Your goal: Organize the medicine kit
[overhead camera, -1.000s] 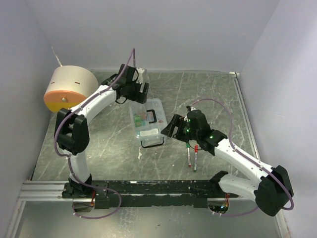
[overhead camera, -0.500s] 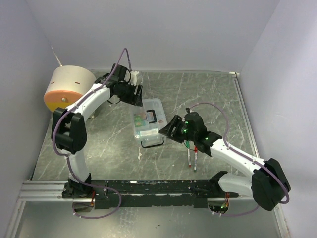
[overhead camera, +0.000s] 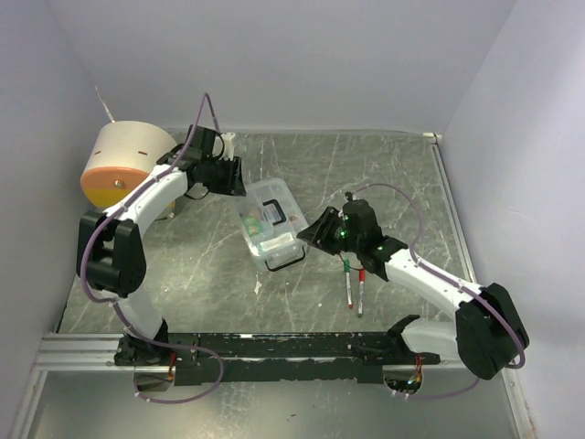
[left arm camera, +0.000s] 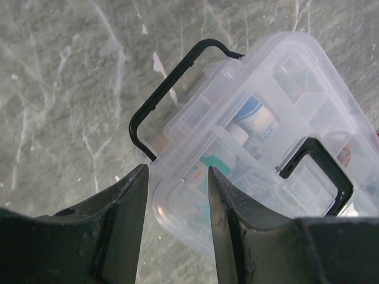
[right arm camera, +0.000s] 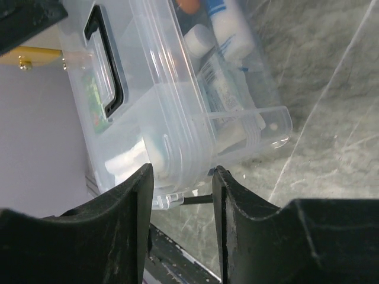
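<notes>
The medicine kit (overhead camera: 271, 222), a clear box with black latches and handle, lies mid-table with tubes and small bottles inside. My left gripper (overhead camera: 239, 189) is at its far left corner. In the left wrist view the kit (left arm camera: 266, 124) has that corner between the half-closed fingers (left arm camera: 127, 207), with a thin strip of floor showing beside one finger. My right gripper (overhead camera: 307, 240) is at the kit's near right end. In the right wrist view its gripper (right arm camera: 180, 174) straddles the kit (right arm camera: 177, 118), fingertips close against the wall and the handle's pin.
A round beige-and-orange drum (overhead camera: 126, 163) stands at the far left against the wall. Two pens (overhead camera: 354, 285) lie right of the kit, under the right arm. A black rail (overhead camera: 274, 347) runs along the near edge. Walls close in the left, back and right.
Both grippers have narrowed from wide open and closed in on the kit. The left one swung left and down to the far corner. The kit has turned slightly.
</notes>
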